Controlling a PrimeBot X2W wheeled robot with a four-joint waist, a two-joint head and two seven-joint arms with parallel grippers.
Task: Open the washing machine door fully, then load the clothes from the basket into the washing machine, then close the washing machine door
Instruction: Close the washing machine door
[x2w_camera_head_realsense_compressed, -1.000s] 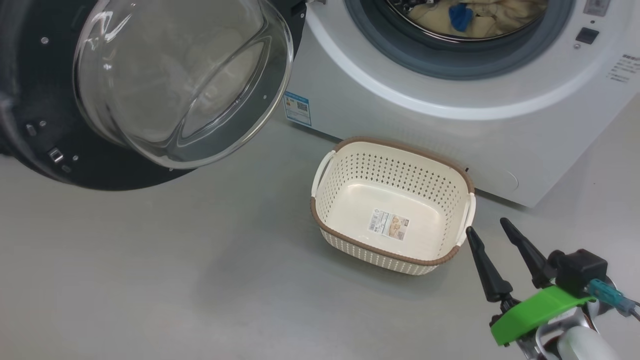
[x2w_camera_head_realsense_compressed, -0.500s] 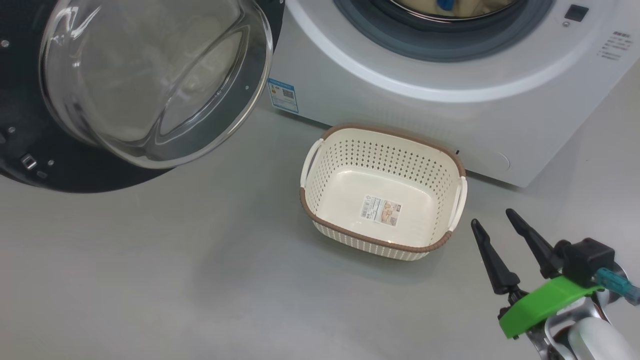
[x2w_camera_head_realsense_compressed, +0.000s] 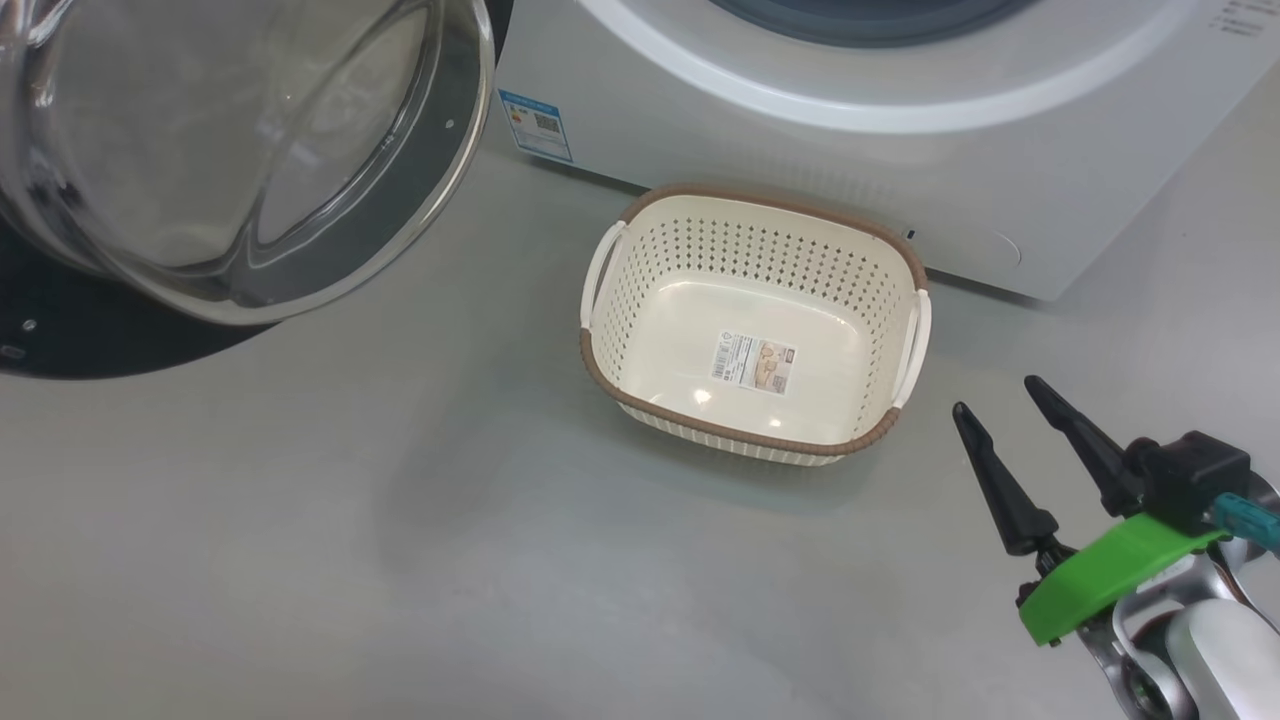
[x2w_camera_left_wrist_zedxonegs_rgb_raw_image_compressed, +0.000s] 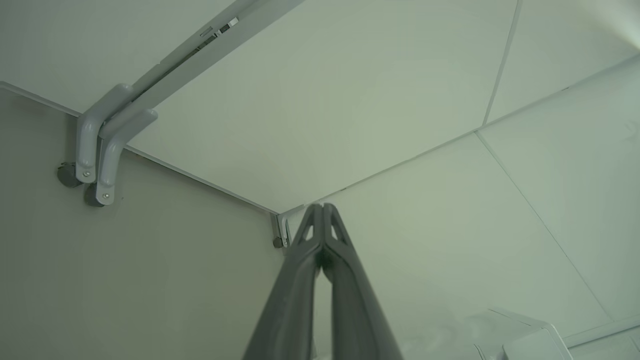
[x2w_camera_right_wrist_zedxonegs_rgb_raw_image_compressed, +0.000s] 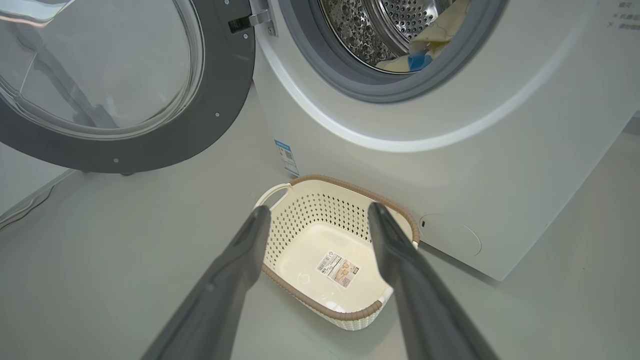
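Well, the right pincer (x2w_camera_head_realsense_compressed: 995, 395) hung apart near the basket (x2w_camera_head_realsense_compressed: 760, 250), the left pincer (x2w_camera_left_wrist_zedxonegs_rgb_raw_image_compressed: 322, 206) was pressed together, and the clothes (x2w_camera_right_wrist_zedxonegs_rgb_raw_image_compressed: 430, 37) lay inside the open washing machine (x2w_camera_right_wrist_zedxonegs_rgb_raw_image_compressed: 500, 165).

The washing machine door (x2w_camera_head_realsense_compressed: 230, 160) is cut by the head view's top and left edges. The gasket (x2w_camera_right_wrist_zedxonegs_rgb_raw_image_compressed: 350, 82) half hides the clothes (x2w_camera_right_wrist_zedxonegs_rgb_raw_image_compressed: 435, 35); the sticker (x2w_camera_head_realsense_compressed: 754, 363) has unreadable print.

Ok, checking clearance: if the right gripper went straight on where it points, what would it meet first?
Probably the washing machine's front: the open right gripper points almost level, over the basket. Depth is unclear.
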